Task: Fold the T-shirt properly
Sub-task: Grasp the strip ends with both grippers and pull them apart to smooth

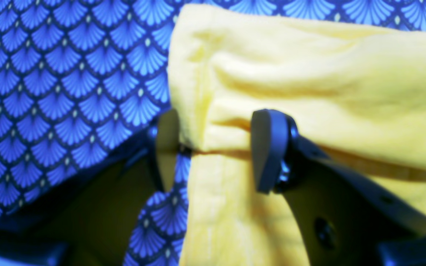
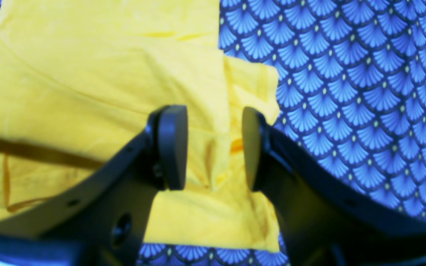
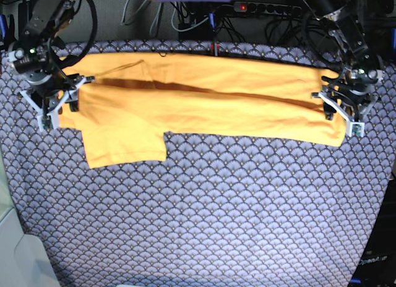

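Observation:
The yellow-orange T-shirt (image 3: pixel 204 107) lies in a long band across the far part of the table, with a lengthwise fold and one sleeve (image 3: pixel 124 145) sticking out toward the front. My right gripper (image 3: pixel 60 111) is at the shirt's left end in the base view. In the right wrist view the right gripper (image 2: pixel 212 147) stands open, its fingers on either side of rumpled layered cloth (image 2: pixel 213 159) by the shirt's edge. My left gripper (image 3: pixel 342 119) is at the shirt's other end. Its wrist view shows the left gripper (image 1: pixel 216 151) open astride the shirt's edge (image 1: pixel 198 147).
A blue-grey scallop-patterned cloth (image 3: pixel 198 213) covers the whole table. Cables and a power strip (image 3: pixel 266 7) run behind the far edge. A pale surface (image 3: pixel 18 256) borders the table at the near left corner.

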{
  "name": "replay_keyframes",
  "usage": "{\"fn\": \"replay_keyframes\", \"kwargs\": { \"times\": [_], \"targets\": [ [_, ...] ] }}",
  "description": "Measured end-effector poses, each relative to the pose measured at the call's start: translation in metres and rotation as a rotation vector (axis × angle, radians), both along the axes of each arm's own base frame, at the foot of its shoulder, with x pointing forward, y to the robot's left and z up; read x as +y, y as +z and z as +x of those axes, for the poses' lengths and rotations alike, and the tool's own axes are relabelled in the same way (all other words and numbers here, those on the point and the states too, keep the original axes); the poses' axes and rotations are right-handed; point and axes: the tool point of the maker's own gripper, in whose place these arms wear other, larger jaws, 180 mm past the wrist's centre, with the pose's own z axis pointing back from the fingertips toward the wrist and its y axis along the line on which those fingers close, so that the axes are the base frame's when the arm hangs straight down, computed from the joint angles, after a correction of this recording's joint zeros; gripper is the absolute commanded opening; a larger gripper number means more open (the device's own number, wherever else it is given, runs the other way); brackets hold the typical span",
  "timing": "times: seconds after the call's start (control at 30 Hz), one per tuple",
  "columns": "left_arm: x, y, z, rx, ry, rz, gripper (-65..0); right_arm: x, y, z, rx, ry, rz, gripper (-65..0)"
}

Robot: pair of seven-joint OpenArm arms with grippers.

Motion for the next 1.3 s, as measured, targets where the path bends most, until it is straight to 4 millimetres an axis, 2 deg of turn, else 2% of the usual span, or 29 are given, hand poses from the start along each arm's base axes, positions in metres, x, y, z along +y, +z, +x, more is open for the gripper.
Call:
{"fn": "replay_keyframes", "kwargs": {
  "times": [0.27, 0.67, 0.87, 1.07, 1.17, 1.3],
  "targets": [
    [0.000, 0.000, 0.000, 0.000, 0.000, 0.001, -33.8, -0.031, -0.025, 0.000, 0.060, -0.073, 0.034, -39.3],
    [-0.001, 0.001, 0.002, -0.005, 0.000, 0.000, -33.8, -0.026, -0.030, -0.002, 0.071, -0.073, 0.049, -39.3],
    [-0.001, 0.000, 0.002, -0.003, 0.001, -0.003, -33.8, -0.010, -0.031, 0.005, 0.072, -0.025, 0.060, -39.3],
    [-0.001, 0.000, 0.001, -0.003, 0.001, -0.003, -33.8, -0.005, -0.033, 0.004, 0.075, -0.024, 0.072, -40.1],
    [-0.001, 0.000, 0.001, -0.003, 0.001, -0.002, -33.8, -0.005, -0.033, 0.004, 0.075, -0.024, 0.072, -45.5],
    [-0.001, 0.000, 0.002, -0.003, 0.001, -0.002, -33.8, -0.005, -0.033, 0.004, 0.074, -0.025, 0.072, -64.2]
  ]
}}
